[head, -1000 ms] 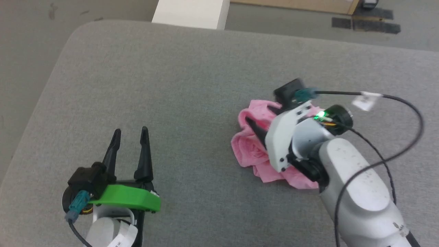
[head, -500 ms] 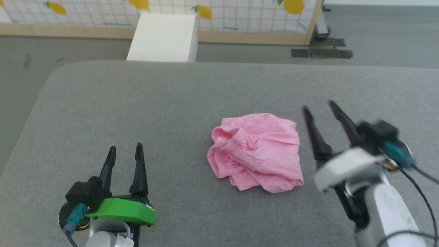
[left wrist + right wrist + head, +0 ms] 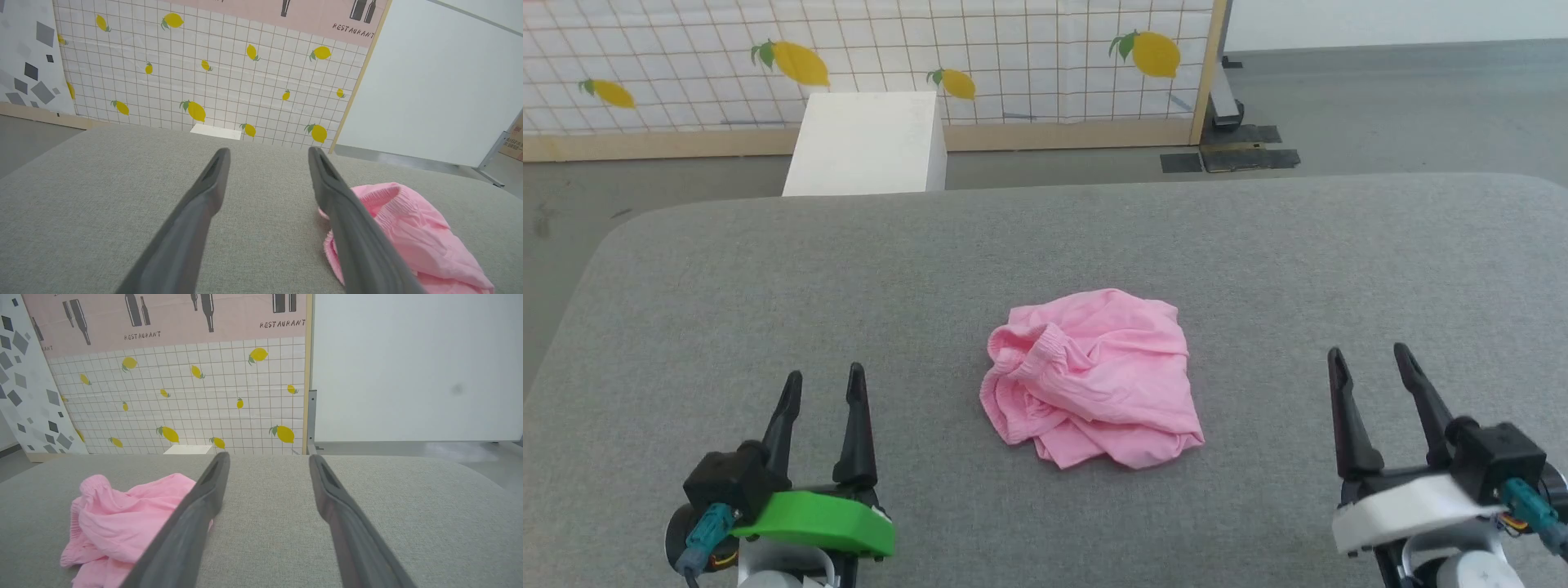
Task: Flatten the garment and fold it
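The pink garment [image 3: 1094,380] lay crumpled in a heap on the grey table [image 3: 768,269], between the left jaws and right jaws, both spread open, empty and apart from it.

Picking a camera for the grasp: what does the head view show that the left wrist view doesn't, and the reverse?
Head view adds the open right gripper and the whole crumpled outline of the garment. Left wrist view adds the pink restaurant poster above the lemon-print wall. Both share the garment, the open left gripper, that wall and the grey table.
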Controlling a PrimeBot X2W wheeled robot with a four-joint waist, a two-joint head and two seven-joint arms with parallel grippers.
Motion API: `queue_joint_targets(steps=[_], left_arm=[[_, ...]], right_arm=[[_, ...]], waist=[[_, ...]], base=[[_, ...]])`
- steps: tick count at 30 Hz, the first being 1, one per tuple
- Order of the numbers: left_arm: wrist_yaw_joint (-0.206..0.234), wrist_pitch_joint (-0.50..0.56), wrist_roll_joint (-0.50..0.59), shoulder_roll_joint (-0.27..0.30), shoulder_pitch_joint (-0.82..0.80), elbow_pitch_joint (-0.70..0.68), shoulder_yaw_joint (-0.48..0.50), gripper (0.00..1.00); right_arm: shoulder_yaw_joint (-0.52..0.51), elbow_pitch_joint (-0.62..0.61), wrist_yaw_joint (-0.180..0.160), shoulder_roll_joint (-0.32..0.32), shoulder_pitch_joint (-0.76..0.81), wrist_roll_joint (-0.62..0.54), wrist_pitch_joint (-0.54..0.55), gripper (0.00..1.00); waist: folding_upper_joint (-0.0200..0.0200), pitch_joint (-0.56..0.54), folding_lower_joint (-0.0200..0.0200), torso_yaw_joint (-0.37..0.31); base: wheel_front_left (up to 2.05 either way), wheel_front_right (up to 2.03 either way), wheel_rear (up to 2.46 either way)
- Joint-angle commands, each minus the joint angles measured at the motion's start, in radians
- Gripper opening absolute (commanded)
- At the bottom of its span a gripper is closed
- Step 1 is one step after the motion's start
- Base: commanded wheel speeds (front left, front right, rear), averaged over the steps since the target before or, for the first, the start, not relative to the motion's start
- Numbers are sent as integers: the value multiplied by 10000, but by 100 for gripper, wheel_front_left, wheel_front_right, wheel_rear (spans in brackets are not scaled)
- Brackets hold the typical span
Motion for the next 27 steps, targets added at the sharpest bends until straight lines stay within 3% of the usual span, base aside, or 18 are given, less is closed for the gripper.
queue_joint_targets(steps=[1, 27], left_arm=[[31, -36, 5, -20, 175, 49, 5, 100], [66, -36, 39, -20, 329, 137, -35, 100]], right_arm=[[-3, -65, -13, 7, 173, -135, -113, 100], [47, -22, -13, 7, 473, -261, -210, 100]], waist=[[-1, -37, 0, -43], [-1, 17, 0, 20]], base=[[0, 0, 0], [0, 0, 0]])
